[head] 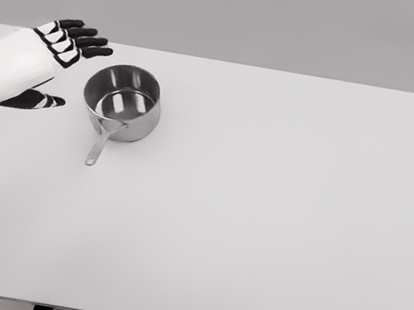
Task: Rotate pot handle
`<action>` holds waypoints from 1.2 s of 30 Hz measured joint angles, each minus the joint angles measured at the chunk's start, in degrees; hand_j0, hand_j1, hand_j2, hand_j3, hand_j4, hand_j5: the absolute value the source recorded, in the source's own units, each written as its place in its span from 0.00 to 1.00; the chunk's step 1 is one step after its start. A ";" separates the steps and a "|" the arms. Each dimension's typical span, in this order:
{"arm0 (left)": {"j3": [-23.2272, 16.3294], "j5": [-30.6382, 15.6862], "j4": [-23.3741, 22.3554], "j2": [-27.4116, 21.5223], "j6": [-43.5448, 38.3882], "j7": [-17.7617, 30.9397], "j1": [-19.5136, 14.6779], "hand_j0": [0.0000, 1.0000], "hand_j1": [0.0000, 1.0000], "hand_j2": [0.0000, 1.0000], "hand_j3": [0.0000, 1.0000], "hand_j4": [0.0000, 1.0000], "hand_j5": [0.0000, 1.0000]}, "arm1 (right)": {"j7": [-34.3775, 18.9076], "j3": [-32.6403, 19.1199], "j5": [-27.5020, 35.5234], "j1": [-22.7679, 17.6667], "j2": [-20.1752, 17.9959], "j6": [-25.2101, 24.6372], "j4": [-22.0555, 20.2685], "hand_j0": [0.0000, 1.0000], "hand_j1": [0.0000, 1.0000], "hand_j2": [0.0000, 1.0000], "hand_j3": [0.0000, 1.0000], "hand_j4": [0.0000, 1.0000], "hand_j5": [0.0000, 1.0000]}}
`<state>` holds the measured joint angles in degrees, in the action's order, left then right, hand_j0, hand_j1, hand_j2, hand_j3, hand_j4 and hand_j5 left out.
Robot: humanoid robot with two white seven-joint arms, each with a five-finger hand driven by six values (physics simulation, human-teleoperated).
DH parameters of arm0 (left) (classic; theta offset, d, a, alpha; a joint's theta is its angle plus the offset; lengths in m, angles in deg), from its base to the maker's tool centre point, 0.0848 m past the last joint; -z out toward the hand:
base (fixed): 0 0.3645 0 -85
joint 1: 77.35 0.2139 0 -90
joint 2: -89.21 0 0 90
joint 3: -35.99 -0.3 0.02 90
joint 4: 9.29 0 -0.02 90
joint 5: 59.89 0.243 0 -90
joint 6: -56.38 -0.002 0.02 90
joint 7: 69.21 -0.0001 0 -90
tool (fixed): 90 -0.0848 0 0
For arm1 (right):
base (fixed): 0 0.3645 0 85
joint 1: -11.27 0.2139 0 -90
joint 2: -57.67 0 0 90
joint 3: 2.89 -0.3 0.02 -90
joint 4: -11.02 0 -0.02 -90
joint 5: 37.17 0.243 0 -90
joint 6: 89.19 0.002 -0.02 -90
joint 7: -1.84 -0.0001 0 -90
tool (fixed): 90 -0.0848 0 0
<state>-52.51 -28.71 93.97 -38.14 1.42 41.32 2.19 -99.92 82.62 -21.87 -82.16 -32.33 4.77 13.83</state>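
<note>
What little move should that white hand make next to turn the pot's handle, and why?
Probably the left hand should drop down and toward the camera, to the handle. Its fingers are spread and hold nothing, and it sits left of the pot, apart from it. The handle sticks out toward the near edge of the table, so it seems easy to reach and push sideways.

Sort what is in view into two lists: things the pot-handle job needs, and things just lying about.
Needed for the job:
- shiny steel saucepan
- its long metal handle, pointing toward the camera
- left hand, open beside the pot

Just there:
- plain white table
</note>
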 measured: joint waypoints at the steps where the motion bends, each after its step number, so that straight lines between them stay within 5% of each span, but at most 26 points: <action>1: -2.64 0.23 0.00 0.01 0.00 1.47 -1.23 1.00 1.00 1.00 1.00 1.00 1.00 | 0.00 0.00 0.00 0.00 0.00 0.00 0.00 1.00 1.00 1.00 1.00 1.00 1.00; 4: -9.16 0.58 0.01 0.11 0.06 5.23 -3.69 1.00 1.00 1.00 1.00 1.00 1.00 | 0.00 0.00 0.00 0.00 0.00 0.00 0.00 1.00 1.00 1.00 1.00 1.00 1.00; 8: -12.79 -0.49 0.01 0.49 0.09 7.07 -4.75 1.00 1.00 1.00 1.00 1.00 1.00 | 0.00 0.00 0.00 0.00 0.00 -0.01 0.00 1.00 1.00 1.00 1.00 1.00 1.00; 18: -16.54 -4.66 -0.32 1.95 0.07 7.75 -8.09 1.00 1.00 1.00 1.00 1.00 1.00 | -0.01 0.00 0.00 0.00 0.00 -0.01 0.00 1.00 1.00 1.00 1.00 1.00 1.00; 36: -18.60 1.11 -6.42 7.31 0.09 7.39 -7.74 1.00 1.00 1.00 1.00 1.00 1.00 | 0.00 0.00 0.00 0.00 0.00 -0.01 0.00 1.00 1.00 1.00 1.00 1.00 1.00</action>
<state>-71.11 -27.61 87.55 -30.84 1.51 48.71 -5.55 -99.93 82.62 -21.87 -82.16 -32.33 4.77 13.83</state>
